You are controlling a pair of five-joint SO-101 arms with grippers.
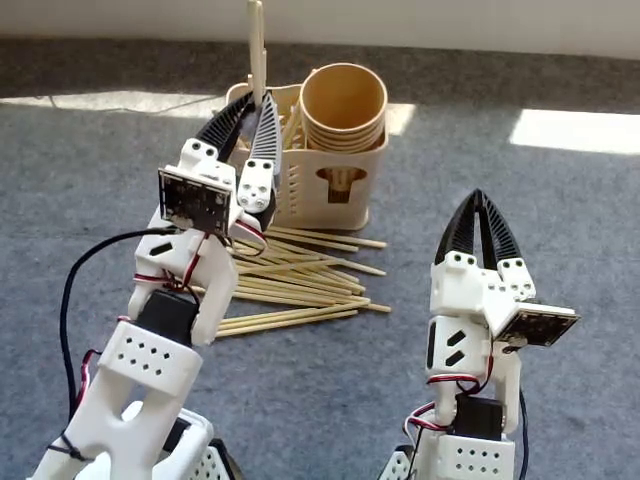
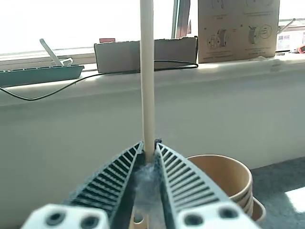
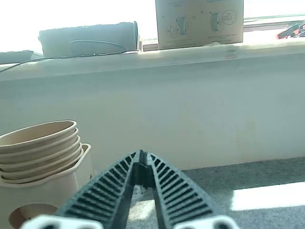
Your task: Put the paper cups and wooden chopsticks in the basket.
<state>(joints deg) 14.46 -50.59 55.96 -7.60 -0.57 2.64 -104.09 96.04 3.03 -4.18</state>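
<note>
**One chopstick [image 1: 257,45] clamped in left gripper [image 1: 262,100], right over the basket [image 1: 370,185]**

left gripper: jaws pinched tight on a single wooden chopstick, gripped near its lower end. The stick stands upright, running straight up out of the fingertips. In the left wrist view it sits dead centre between the ribbed black fingers [image 2: 183,183]. Can't tell whether its lower tip pokes out below the jaws

Just under the fingertips is the basket: cream plastic, slotted walls, a cut-out in the wall facing the arms. The gripper hangs over the end of the basket on its own arm's side. Immediately to the gripper's right, in the basket's other end, is the stack of paper cups [image 1: 343,100]: nested, upright, mouths up, top rims standing clear above the basket rim. A few pale stick ends seem to show inside the basket between the fingers and the cups, but it's hard to be sure

Back from the gripper toward its arm base, the loose chopsticks [image 1: 300,285] lie flat on the grey carpet [image 1: 560,230]. They are in a fanned pile against the foot of the basket, partly hidden under the left arm

right gripper [image 1: 480,200]: fingers pressed together, nothing between them. It is well apart from the left gripper, off to its right and nearer the arm bases, hanging above bare carpet. It points at the white wall, with the basket and cups ahead on its left

Beyond both grippers there is a sill with a cardboard box [image 2: 238,28] on it
</note>
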